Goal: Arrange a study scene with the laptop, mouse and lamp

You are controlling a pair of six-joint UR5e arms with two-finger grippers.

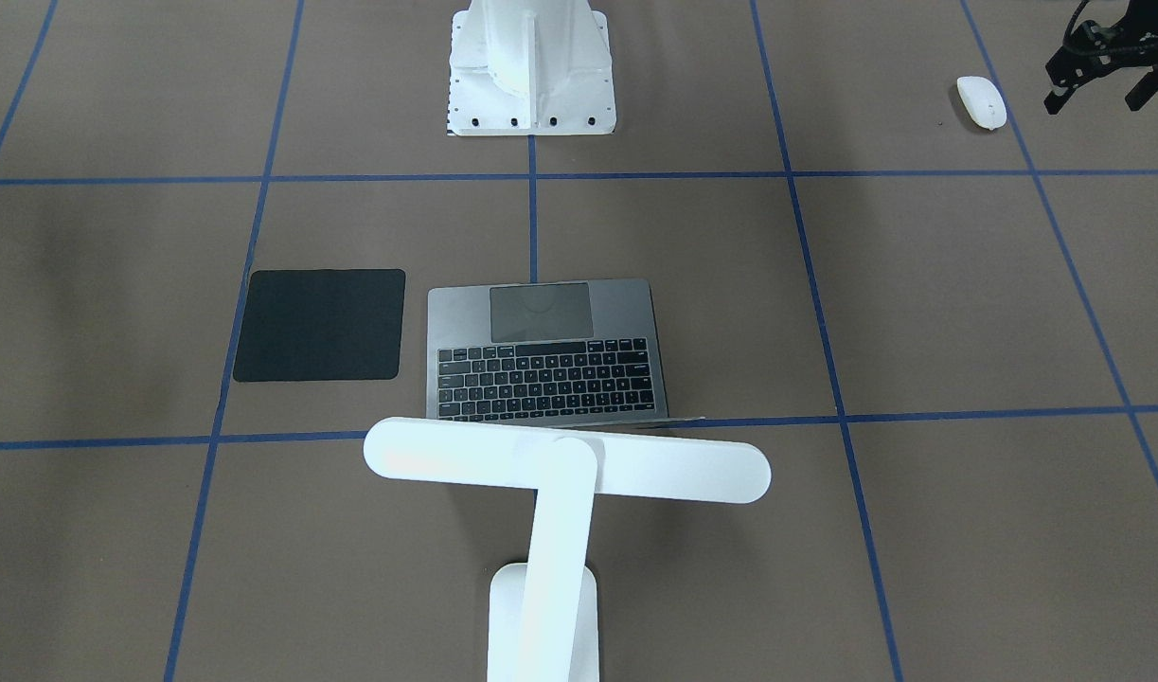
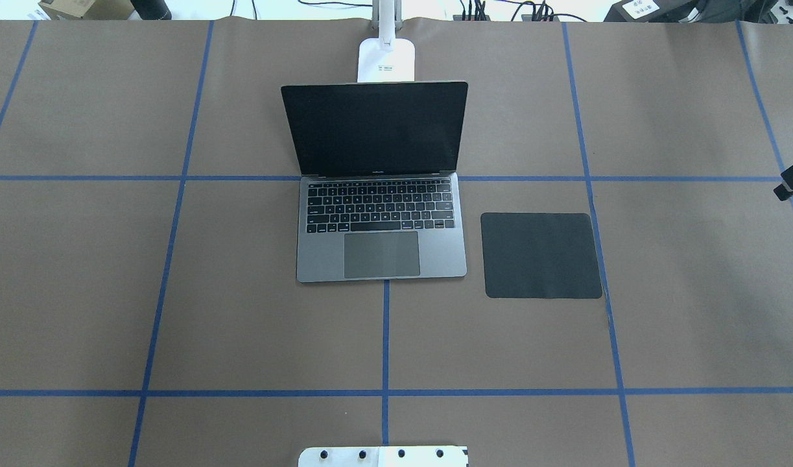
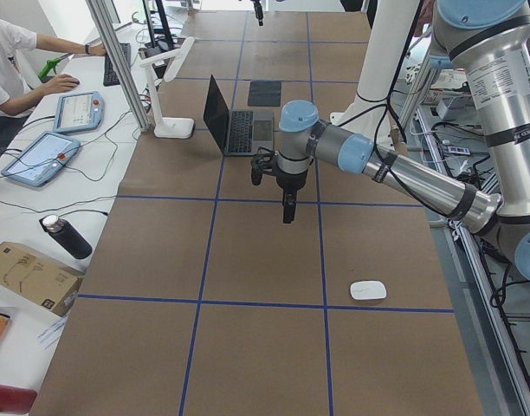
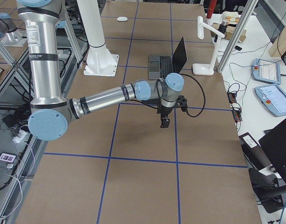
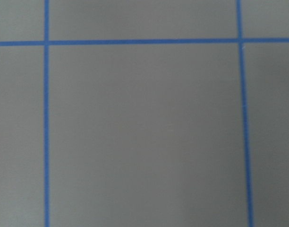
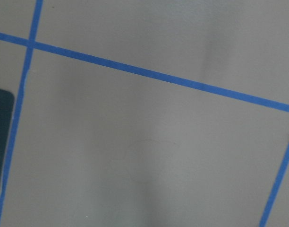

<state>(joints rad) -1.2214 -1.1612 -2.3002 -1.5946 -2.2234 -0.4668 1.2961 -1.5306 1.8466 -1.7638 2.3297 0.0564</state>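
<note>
Left gripper [image 1: 1096,95] hangs open, empty, near the mouse [image 1: 981,101]; I would straddle its narrow sides squarely before closing gently.

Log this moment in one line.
laptop open; lamp behind it; mouse off mat, left end; left gripper empty, jaws open; right gripper unclear

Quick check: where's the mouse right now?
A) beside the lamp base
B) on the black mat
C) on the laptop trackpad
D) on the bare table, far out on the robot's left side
D: in the front-facing view the mouse lies on the brown table cover by the left gripper, well away from the black mat, the laptop and the lamp.
</note>
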